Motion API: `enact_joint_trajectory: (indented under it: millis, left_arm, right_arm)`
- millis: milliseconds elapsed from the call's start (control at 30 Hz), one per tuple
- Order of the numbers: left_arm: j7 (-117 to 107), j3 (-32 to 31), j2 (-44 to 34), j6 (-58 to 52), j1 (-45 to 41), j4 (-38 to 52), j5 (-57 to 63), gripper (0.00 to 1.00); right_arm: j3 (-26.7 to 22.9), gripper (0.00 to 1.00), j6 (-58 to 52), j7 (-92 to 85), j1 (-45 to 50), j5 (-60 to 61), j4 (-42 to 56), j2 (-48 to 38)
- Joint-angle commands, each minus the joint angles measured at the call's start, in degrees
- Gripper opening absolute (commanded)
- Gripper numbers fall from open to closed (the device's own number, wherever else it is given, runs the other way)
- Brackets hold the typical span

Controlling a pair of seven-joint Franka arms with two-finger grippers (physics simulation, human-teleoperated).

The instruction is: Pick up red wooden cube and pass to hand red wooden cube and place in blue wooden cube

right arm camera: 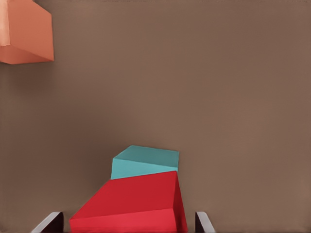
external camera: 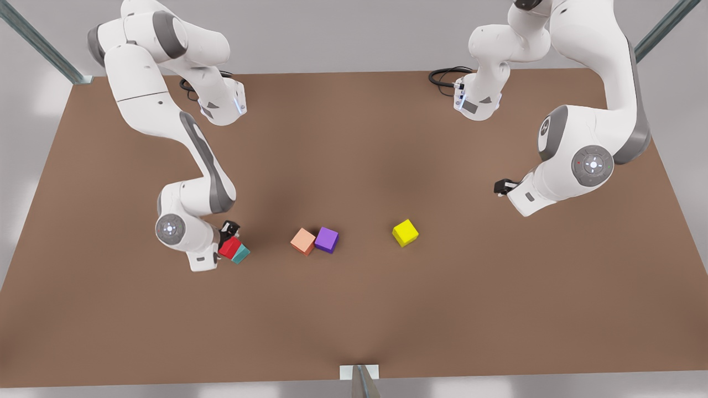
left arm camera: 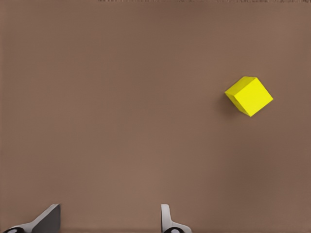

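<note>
The red wooden cube sits at the front view's left, overlapping the teal-coloured blue wooden cube and touching it. In the right wrist view the red wooden cube lies tilted between my right gripper's fingers, with the blue wooden cube just beyond it. My right gripper is open, with a thin gap on each side of the red cube. My left gripper hangs open and empty at the front view's right, above bare table.
A salmon-orange cube and a purple cube touch each other near the table's middle. A yellow cube stands alone to their right and also appears in the left wrist view. The brown table stretches wide toward the front edge.
</note>
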Motion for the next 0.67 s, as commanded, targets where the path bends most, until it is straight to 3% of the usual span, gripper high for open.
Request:
enact_joint_trajectory:
  millis: [0, 67, 133, 233, 267, 333, 400, 533, 633]
  left_arm:
    - [-1.49, -0.04, -0.05, 0.00, 0.02, 0.03, 0.04, 1.00]
    - [-1.49, -0.04, -0.05, 0.00, 0.02, 0.03, 0.04, 1.00]
    - [-1.49, -0.04, -0.05, 0.00, 0.02, 0.03, 0.04, 1.00]
    - [-1.49, -0.04, -0.05, -0.09, 0.02, 0.12, 0.04, 1.00]
    - [-1.58, -0.04, -0.14, -0.09, 0.02, 0.29, 0.04, 1.00]
    - [-1.58, -0.04, -0.14, -0.52, 0.02, 0.56, 0.04, 1.00]
    - [-1.58, -0.74, -0.13, -0.79, 0.02, 1.00, 0.13, 1.00]
    - [-1.49, -0.74, -0.05, -0.88, 0.20, 1.00, 0.04, 1.00]
    - [-1.49, -0.74, 0.30, -0.79, 0.29, 1.00, 0.04, 1.00]
  right_arm:
    - [0.84, 1.00, -1.99, 3.97, 0.07, 0.68, 0.27, -0.89]
    - [1.55, 1.00, -6.38, 4.14, 1.12, 2.00, 4.92, -1.07]
    - [1.55, 1.00, -12.97, 15.20, 3.76, 2.17, 11.60, -0.81]
    - [0.84, 1.00, -29.50, 48.68, 5.34, -3.79, 19.78, -1.68]
    - [0.41, 1.00, -36.42, 55.74, 4.11, -6.70, 20.48, -5.73]
    - [-1.88, 1.00, -49.70, 54.07, 3.76, -9.50, 31.28, -5.46]
    - [-1.97, 1.00, -49.54, 50.56, 2.79, -10.31, 28.85, -14.59]
    - [-2.85, 1.00, -48.58, 44.22, 0.07, -9.60, 24.54, -20.75]
    - [-2.85, 1.00, -47.17, 43.96, 0.07, -9.78, 23.47, -20.76]
